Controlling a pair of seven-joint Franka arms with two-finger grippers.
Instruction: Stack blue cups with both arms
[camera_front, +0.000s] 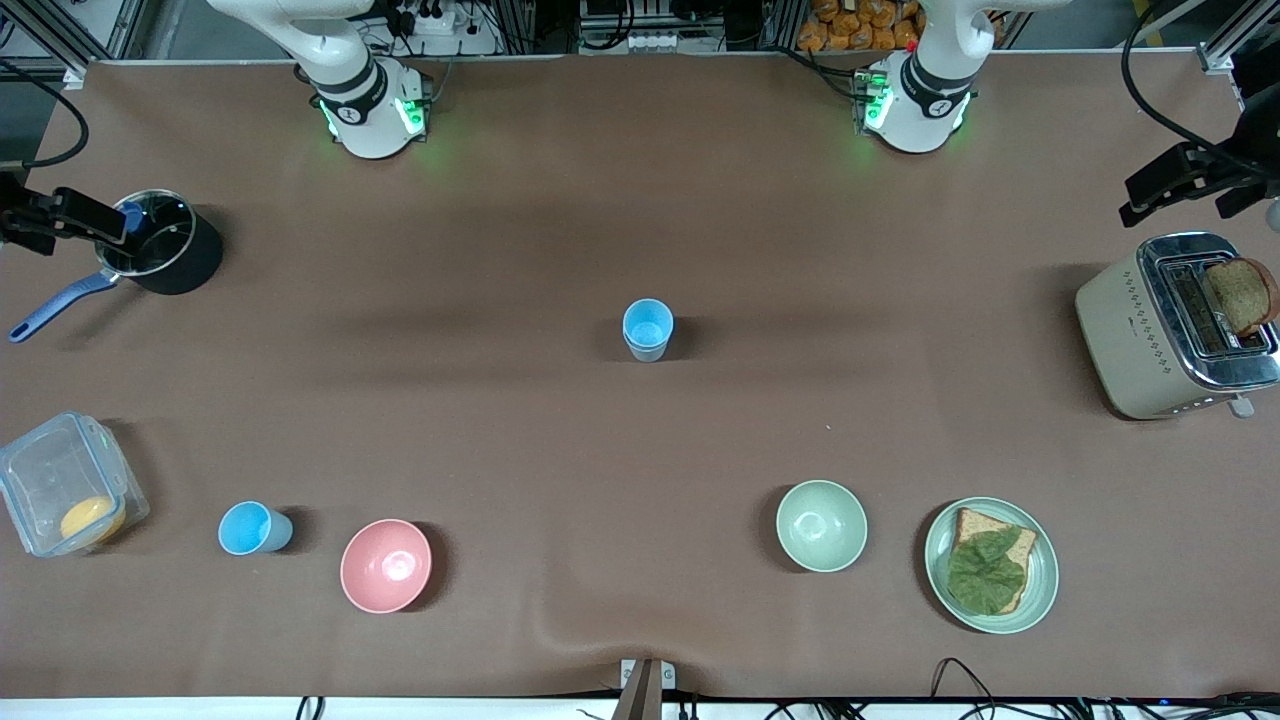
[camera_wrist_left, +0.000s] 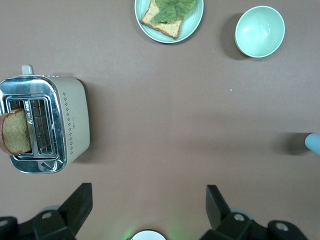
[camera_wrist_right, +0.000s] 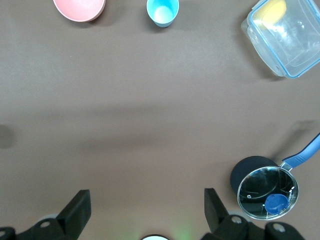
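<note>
Two tapered plastic blue cups (camera_front: 648, 328) (camera_front: 254, 528), well apart, smooth brown table (camera_front: 640, 440)

Your front camera looks steeply down from high up, facing the arm bases at 12 o'clock. Both wrist cameras hang high, facing straight down at the tabletop (camera_front: 640, 200). With the front view, the left shares the toaster (camera_wrist_left: 47, 122), the right the saucepan (camera_wrist_right: 265, 187).
</note>
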